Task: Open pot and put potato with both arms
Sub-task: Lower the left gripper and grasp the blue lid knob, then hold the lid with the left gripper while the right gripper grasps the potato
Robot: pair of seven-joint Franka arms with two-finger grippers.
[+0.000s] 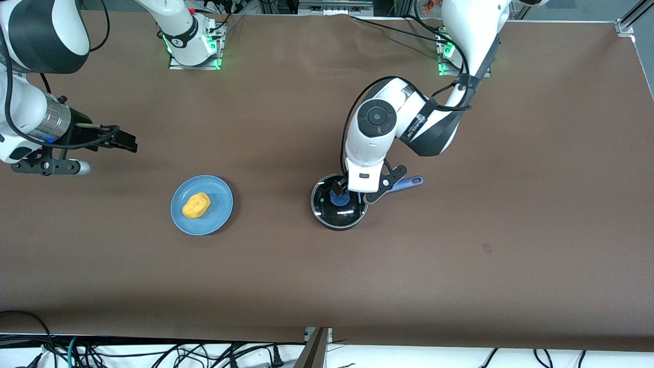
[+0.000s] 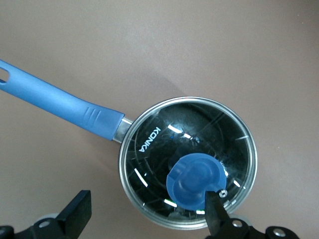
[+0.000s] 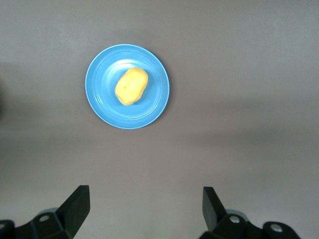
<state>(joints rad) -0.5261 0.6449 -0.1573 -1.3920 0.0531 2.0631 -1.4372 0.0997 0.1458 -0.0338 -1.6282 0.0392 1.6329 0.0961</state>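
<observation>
The black pot (image 1: 352, 217) stands mid-table with its glass lid (image 2: 164, 144) on, and its blue handle (image 1: 409, 183) points toward the left arm's end. My left gripper (image 1: 343, 190) is low over the lid and open. In the left wrist view (image 2: 148, 211) one finger (image 2: 215, 211) is at the edge of the blue knob (image 2: 196, 180) and the other is off past the lid's rim. The potato (image 1: 196, 205) lies on a light-blue plate (image 1: 217, 194) toward the right arm's end, and shows in the right wrist view (image 3: 131, 85). My right gripper (image 1: 122, 140) is open and empty, up over bare table beside the plate (image 3: 102, 94).
The brown table (image 1: 460, 255) spreads wide around the pot and plate. The arm bases (image 1: 194, 48) stand along the edge farthest from the front camera. Cables hang below the nearest edge.
</observation>
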